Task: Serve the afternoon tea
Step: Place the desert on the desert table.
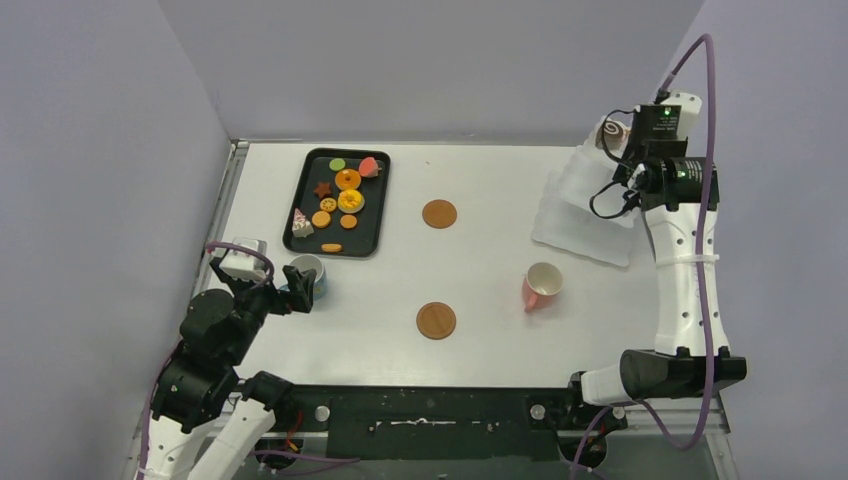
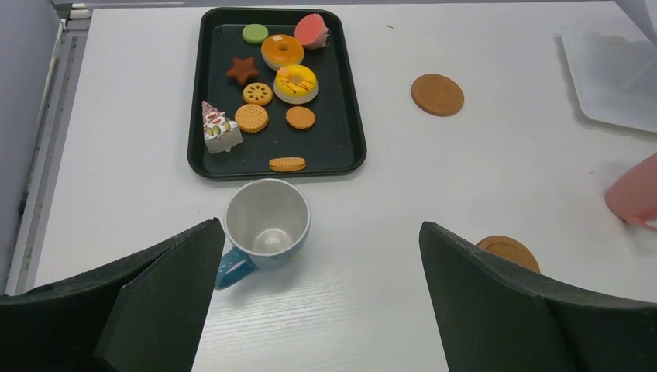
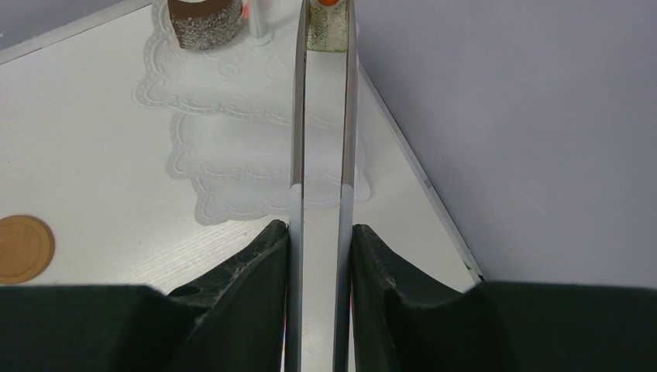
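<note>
Toy pastries (donuts, cookies, a cake slice, a green disc) lie on the black tray (image 1: 305, 180) (image 2: 349, 116). A blue cup (image 1: 307, 275) (image 2: 267, 225) stands upright just in front of the tray. My left gripper (image 1: 300, 290) (image 2: 321, 229) is open, and the cup sits near its left finger. The pink cup (image 1: 541, 287) (image 2: 635, 194) stands upright at mid right. My right gripper (image 1: 622, 158) (image 3: 319, 229) is shut on the metal tongs (image 3: 297, 116). Their tips pinch a small orange-topped pastry (image 3: 329, 23) over the white lace stand (image 3: 232, 116). A chocolate roll (image 3: 205, 19) rests on that stand.
Two brown coasters (image 1: 439, 213) (image 1: 436, 320) lie in the middle of the table. The lace stand (image 1: 580, 225) fills the far right corner next to the purple wall. Walls close the left, back and right sides.
</note>
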Available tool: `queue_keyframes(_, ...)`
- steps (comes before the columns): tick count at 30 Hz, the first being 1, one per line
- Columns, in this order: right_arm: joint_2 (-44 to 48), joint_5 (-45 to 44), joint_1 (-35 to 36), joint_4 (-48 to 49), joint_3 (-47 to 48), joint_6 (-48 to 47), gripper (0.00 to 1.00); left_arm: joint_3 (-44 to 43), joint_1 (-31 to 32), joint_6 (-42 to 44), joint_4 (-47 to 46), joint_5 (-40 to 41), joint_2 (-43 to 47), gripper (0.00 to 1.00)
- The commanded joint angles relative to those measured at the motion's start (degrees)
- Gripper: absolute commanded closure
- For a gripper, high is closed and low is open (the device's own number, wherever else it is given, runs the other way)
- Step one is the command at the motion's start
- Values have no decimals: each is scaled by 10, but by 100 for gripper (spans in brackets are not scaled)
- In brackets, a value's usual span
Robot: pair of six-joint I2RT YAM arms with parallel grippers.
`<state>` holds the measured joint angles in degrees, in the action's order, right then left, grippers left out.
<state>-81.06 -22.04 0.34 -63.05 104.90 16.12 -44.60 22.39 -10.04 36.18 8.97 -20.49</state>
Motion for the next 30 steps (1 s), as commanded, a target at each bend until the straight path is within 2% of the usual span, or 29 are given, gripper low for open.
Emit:
queue_keyframes(1, -1, -5, -14, 50, 26, 5, 87, -5, -2, 4, -36, -3, -8, 3)
queue_keyframes(5, -6, 42, -33, 70, 15, 11, 84, -4, -2, 4, -35, -3, -4, 3)
queue_keyframes(14, -14, 78, -54, 93, -6, 15, 78, -5, -2, 4, -35, -1, -3, 3)
queue_keyframes(18, -13, 82, -56, 93, -10, 15, 77, -4, -4, 4, -35, -1, -2, 3)
queue_keyframes(30, -1, 59, -60, 83, -12, 17, 63, -4, -5, 4, -35, -2, 0, 3)
